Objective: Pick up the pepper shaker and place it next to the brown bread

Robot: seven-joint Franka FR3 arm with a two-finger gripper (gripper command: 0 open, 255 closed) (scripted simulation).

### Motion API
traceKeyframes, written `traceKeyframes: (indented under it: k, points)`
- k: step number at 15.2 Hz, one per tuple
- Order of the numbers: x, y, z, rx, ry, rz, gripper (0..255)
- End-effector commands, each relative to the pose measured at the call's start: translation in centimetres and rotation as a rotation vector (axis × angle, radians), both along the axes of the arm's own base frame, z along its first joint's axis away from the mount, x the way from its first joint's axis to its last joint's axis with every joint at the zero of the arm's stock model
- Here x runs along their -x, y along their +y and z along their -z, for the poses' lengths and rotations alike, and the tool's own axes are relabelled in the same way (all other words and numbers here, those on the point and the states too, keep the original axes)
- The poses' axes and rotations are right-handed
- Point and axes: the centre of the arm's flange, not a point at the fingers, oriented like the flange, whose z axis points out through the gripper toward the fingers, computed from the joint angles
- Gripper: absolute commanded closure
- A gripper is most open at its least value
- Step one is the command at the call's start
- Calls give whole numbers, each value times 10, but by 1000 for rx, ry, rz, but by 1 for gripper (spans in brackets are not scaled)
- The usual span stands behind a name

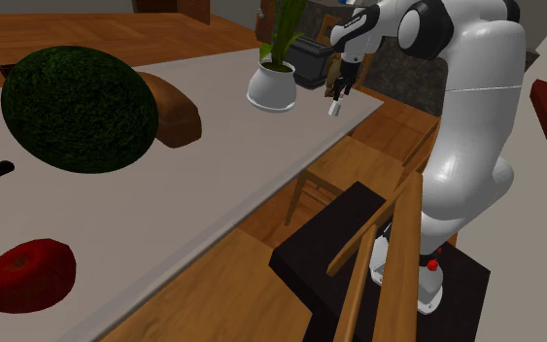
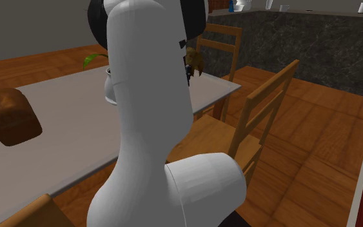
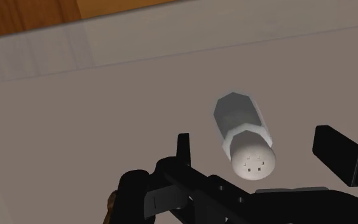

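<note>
ball [image 1: 79, 109], big and dark green, with the brown bread [image 1: 176, 115] beside it, lies well left of the white plant pot [image 1: 272, 87] on the grey table [image 1: 213, 185]. just right of the pot, by the table's corner, stands the pale pepper shaker [image 1: 336, 109]. the pot stands between bread and shaker. the gripper [image 3: 254, 135] hangs over the shaker, its fingers spread wide and gripping nothing.

Pale table [image 1: 213, 185], bread loaf [image 1: 176, 112], plant pot [image 1: 271, 87], shaker [image 1: 335, 109]

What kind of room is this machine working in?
Most likely a dining room in a house: a long table with a brown loaf and a potted plant on it, wooden chairs drawn up beside it.
</note>
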Motion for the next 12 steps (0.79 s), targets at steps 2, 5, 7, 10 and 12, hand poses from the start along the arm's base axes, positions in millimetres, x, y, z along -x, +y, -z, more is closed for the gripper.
traceKeyframes:
  k: [2,5,7,10,12]
  points:
    - [0,0,0,0,0,0,0]
    - [0,0,0,0,0,0,255]
    - [0,0,0,0,0,0,255]
    - [0,0,0,0,0,0,255]
    - [0,0,0,0,0,0,255]
